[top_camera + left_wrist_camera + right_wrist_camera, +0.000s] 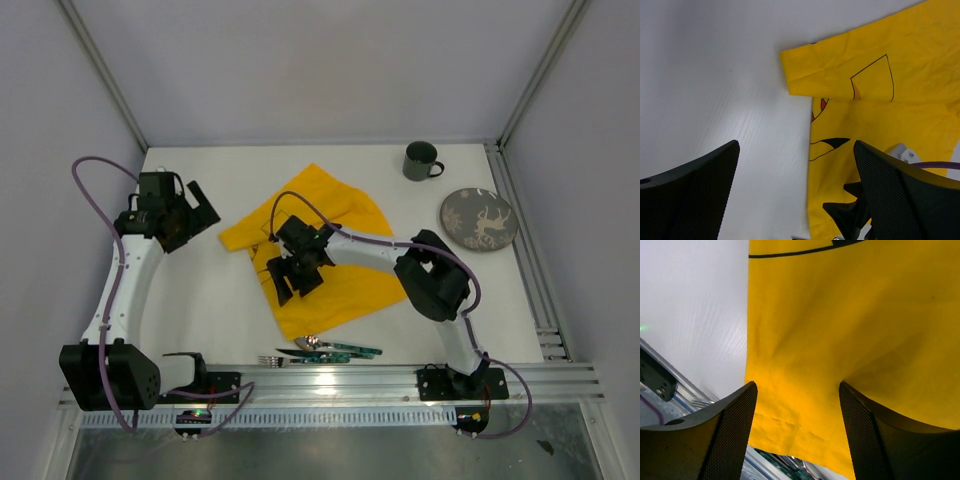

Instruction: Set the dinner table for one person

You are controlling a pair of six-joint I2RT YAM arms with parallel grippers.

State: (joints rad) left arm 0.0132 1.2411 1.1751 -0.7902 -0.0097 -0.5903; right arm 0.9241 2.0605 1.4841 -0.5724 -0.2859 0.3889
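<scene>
The dinner table [200, 310] is a large white tabletop. A yellow cartoon-printed cloth [340, 290] lies rumpled at its middle, with its far-left part folded over. My right gripper [295, 283] hovers open over the cloth's left part; in the right wrist view [797, 412] the cloth [840, 330] fills the gap between the jaws. My left gripper [203, 220] is open and empty over bare table just left of the cloth; in the left wrist view [795, 200] the cloth's edge [875, 100] runs between its jaws. A dark green mug [422, 161] and a dark patterned plate [479, 219] stand at the back right.
Cutlery with green handles [325, 351] lies at the near edge just below the cloth; it also shows in the right wrist view [790, 464]. A metal rail [400, 380] runs along the near edge. Grey walls enclose the table on three sides.
</scene>
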